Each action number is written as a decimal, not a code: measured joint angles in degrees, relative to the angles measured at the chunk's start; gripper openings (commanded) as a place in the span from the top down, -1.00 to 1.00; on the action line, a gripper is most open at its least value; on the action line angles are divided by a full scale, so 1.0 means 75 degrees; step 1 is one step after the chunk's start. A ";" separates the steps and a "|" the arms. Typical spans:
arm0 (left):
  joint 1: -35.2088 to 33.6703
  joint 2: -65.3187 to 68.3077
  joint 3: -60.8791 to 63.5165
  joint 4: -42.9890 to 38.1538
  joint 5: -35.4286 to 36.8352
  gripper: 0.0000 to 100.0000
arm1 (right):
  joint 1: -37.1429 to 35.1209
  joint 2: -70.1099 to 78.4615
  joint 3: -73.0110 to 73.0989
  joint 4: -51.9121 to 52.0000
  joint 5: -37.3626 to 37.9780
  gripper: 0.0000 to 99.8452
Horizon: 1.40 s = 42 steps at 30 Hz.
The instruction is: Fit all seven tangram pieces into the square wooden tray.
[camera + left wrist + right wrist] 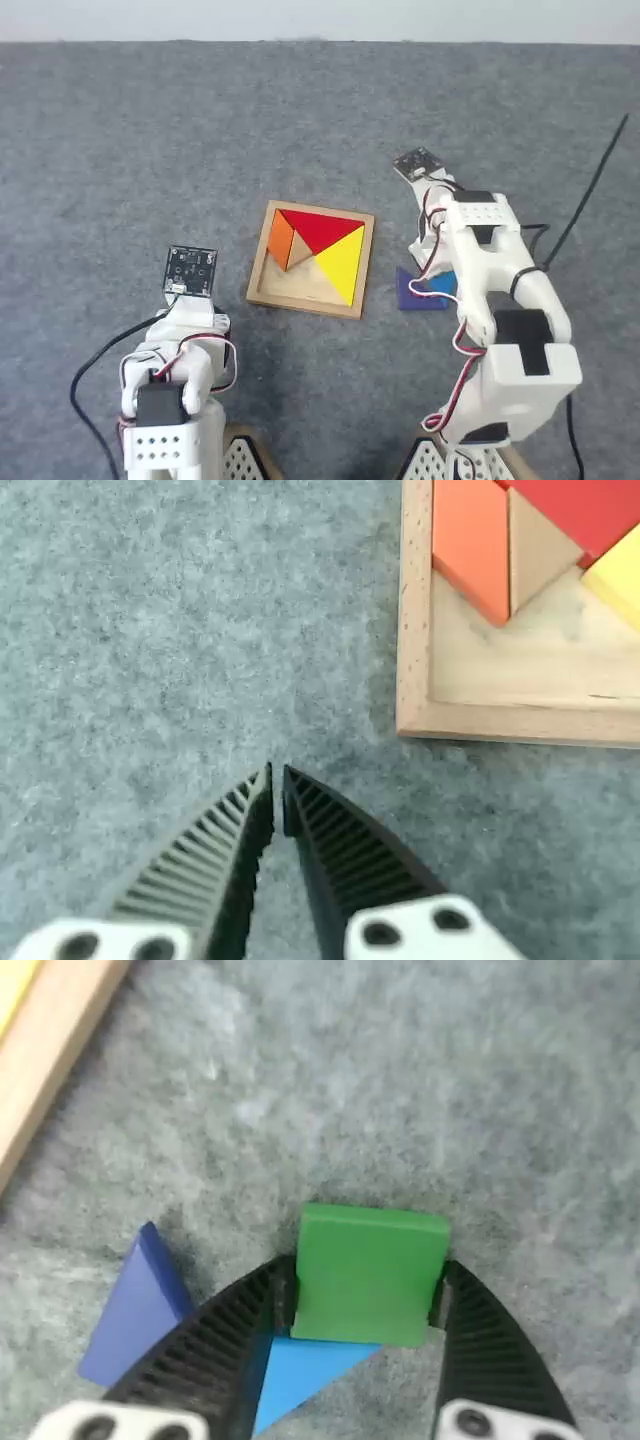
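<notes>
While the right gripper (365,1295) clamps the green square piece (372,1250) by two opposite edges over the grey carpet (120,140), beside the square wooden tray (258,262), the piece could twist in that hold and catch on the tray's rim. The dark blue piece (135,1310) and light blue triangle (300,1370) lie close under the jaws and may get nudged. The red triangle (320,230), yellow triangle (342,268), orange piece (280,240) and tan triangle (300,250) crowd the tray. The left gripper (277,780) sits closed and empty near its corner.

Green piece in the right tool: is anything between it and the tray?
A dark blue triangle lies on the carpet beside the green piece, toward the tray; nothing else visible.
</notes>
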 measured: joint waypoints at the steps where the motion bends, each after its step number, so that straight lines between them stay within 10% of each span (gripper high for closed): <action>1: 0.0000 0.0000 0.0000 0.0000 0.0000 0.96 | 0.0000 0.0012 -0.0023 0.0000 0.0000 0.58; 9: 0.0000 0.0000 0.0000 0.0000 0.0000 0.96 | 0.0047 0.0012 -0.0070 -0.0094 -0.0258 1.00; 18: 0.0000 0.0000 0.0000 0.0000 0.0000 0.96 | -0.0082 -0.0774 -0.0082 0.0023 -0.0281 0.99; 30: 0.0000 0.0000 0.0000 0.0000 0.0000 0.96 | -0.3645 -0.2145 -0.0715 0.1067 -0.0281 0.99; 42: 0.0000 0.0000 0.0000 0.0000 0.0000 0.96 | -0.4993 -0.0762 -0.0879 0.0633 -0.0152 0.99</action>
